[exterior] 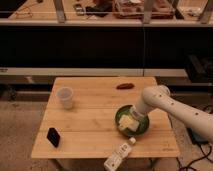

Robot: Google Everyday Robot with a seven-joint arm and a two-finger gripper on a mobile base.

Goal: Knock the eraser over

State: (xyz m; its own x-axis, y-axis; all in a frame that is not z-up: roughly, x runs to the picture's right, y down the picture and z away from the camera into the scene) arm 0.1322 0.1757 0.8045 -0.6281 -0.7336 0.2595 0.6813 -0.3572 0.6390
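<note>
The eraser point(53, 137) is a small black block with rounded corners, standing near the front left corner of the wooden table point(90, 117). My gripper point(129, 123) hangs from the white arm point(172, 107) that reaches in from the right. It sits low over a green plate point(144, 128) at the table's right side, far to the right of the eraser. A clear plastic cup point(65, 97) stands upright at the back left.
A dark reddish-brown oblong thing point(125, 86) lies at the table's back edge. A white bottle point(118, 156) lies on its side at the front edge. A dark counter with shelves runs behind the table.
</note>
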